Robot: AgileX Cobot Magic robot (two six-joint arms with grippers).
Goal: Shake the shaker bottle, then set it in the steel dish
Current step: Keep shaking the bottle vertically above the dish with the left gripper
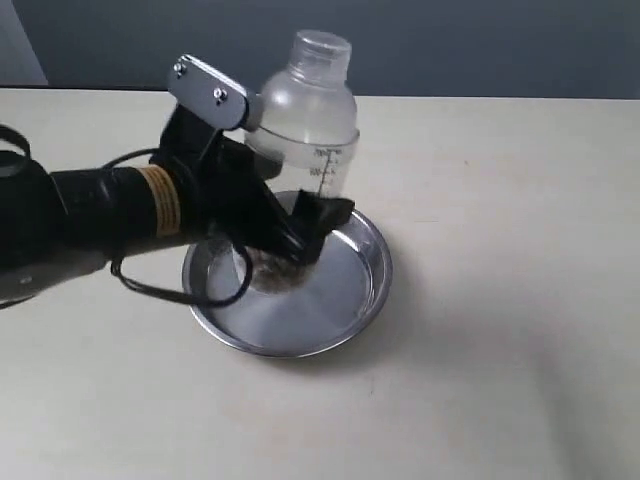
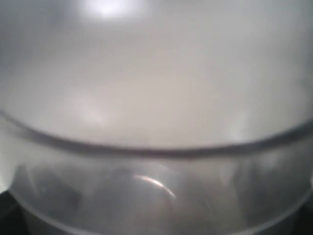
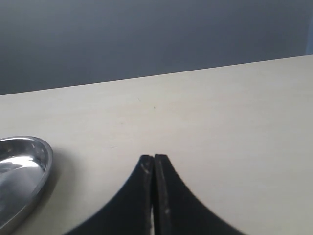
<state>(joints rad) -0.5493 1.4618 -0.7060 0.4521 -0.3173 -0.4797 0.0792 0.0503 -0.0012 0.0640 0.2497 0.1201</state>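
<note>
The left pincer [image 1: 298,238] clasped the shaker bottle [image 1: 308,115] low on its body, long axis upright, base down at the steel dish [image 1: 372,290]; the right pincer [image 3: 154,188] sat clenched, well apart

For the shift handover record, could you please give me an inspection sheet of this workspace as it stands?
Surface: pale beige table, no spills seen.
Job's things: shaker bottle upright, brown bits at its bottom, base at the steel dish; whether it rests on the dish floor cannot be told.
Clutter: nothing seen.
Tools: left tool clasps the bottle's lower body; right tool shut and empty, above the table beside the dish.
Cables: black cable loops from the left arm down beside the dish rim.
Surroundings: dark grey-blue wall behind the table.
</note>
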